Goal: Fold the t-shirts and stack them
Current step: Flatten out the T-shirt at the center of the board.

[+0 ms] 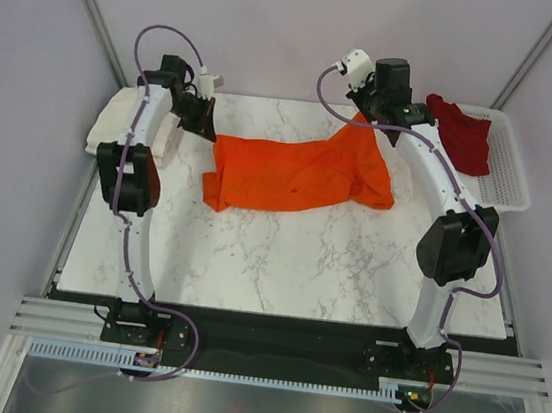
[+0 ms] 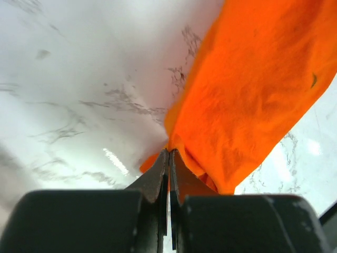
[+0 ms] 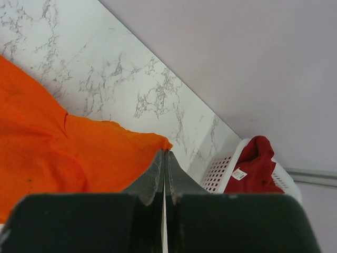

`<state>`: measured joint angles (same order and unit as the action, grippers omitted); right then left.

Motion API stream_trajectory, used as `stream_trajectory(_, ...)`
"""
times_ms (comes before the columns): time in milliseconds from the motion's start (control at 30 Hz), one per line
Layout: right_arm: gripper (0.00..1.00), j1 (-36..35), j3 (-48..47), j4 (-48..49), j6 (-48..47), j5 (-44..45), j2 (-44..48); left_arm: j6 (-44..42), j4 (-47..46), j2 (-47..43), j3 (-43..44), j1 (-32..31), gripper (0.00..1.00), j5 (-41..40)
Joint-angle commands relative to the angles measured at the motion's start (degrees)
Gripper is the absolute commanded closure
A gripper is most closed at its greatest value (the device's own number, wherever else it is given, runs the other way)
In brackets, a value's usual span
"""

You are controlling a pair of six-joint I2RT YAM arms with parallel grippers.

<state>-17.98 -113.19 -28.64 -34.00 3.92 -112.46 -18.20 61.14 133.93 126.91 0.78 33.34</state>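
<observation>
Cloth from above: the orange shirt [image 1: 300, 174] lies spread on the far half of the desk [image 1: 298, 270], with the left tool [image 1: 202, 117] at its left edge and the right tool [image 1: 367, 119] at its raised right corner. The dark red shirt [image 1: 461, 134] sits in the basket [image 1: 514, 180] and the cream shirt [image 1: 115, 126] lies far left. The left wrist view shows fingers pressed together on an orange hem. In the right wrist view they pinch an orange corner. For a flat fold, both tools should probably lift evenly, with the cloth taut between them.

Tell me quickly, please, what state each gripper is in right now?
Left gripper: closed on the orange shirt.
Right gripper: closed on the same shirt.
</observation>
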Motion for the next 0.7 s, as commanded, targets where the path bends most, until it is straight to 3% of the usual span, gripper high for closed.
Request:
stream_trajectory(0,1.00,1.8,-2.8,3.9,4.8,2.2,3.2,-5.2,0.5,-11.5,3.9,-0.2,0.98,-5.6)
stream_trajectory(200,1.00,5.0,-3.7,4.1,7.4,2.8,10.8,-9.0,0.8,-24.0,3.3,-0.2,0.98,-12.3)
stream_trajectory(667,1.00,6.4,-2.1,3.9,9.9,-1.7,33.7,-11.9,-4.4,-49.4,3.7,-0.1,0.98,-15.5)
